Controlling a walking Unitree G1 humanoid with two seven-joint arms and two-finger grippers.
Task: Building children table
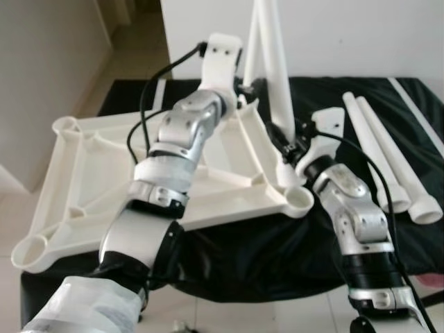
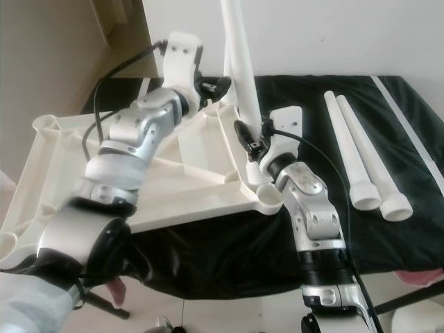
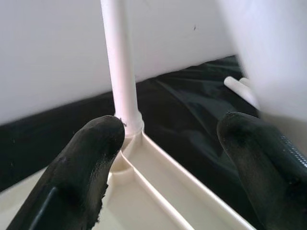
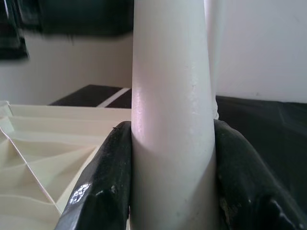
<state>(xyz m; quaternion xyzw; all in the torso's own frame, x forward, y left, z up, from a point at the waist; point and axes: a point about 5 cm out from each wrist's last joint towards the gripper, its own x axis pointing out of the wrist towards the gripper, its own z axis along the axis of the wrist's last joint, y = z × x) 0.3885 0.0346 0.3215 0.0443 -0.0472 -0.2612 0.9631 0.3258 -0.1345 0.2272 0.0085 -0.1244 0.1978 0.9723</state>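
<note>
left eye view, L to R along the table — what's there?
Upturned white tabletop → left gripper → upright table leg held by the right gripper → two loose white legs on the black cloth.

The upright table leg [image 1: 272, 62] runs off the top edge of both eye views, so its upper end cannot be seen, and the second leg [image 3: 121, 72] standing at the far corner of the tabletop frame [image 1: 76, 173] is likewise cut off at the top. The left arm [image 1: 173, 159] covers the middle of the frame and the socket at that far corner. The right gripper [image 4: 168, 158] hides the band of the leg it clasps. At the near right edge of the black-covered bench [image 2: 416, 139] a pink thing [image 2: 420, 277] is cut by the picture's border and cannot be identified. Small items on the floor below are too blurred to name.
</note>
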